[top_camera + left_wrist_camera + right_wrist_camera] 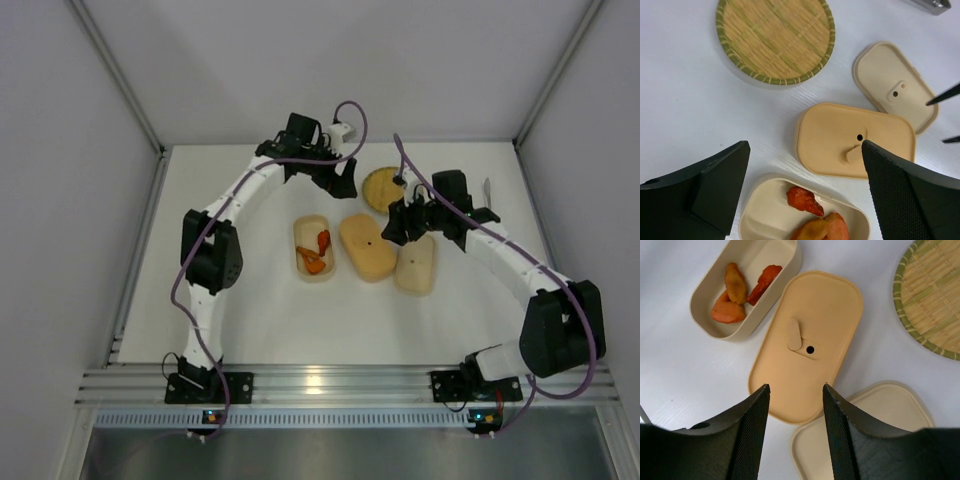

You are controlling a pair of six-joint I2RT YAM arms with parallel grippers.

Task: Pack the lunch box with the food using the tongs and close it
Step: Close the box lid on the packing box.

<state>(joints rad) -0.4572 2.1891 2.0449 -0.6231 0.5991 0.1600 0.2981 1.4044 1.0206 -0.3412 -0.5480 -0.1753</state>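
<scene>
The lunch box point(313, 262) is an open cream tub holding several orange-red pieces of food point(317, 252); the food also shows in the wrist views point(812, 215) point(737, 290). My left gripper point(343, 178) hangs above the table behind the box point(765, 215), open wide with nothing between its fingers. My right gripper point(400, 225) hovers over the near end of the tan box point(807, 345), open, with nothing between its fingers. A silvery end of the tongs point(487, 188) lies on the table behind the right arm; it also shows at the top corner point(932, 4).
A closed tan box point(366, 246) lies right of the open box. A cream lid point(416, 265) lies beside it. A round woven plate point(380, 185) sits behind them, bare in both wrist views point(775, 40) point(932, 300). White walls enclose the table.
</scene>
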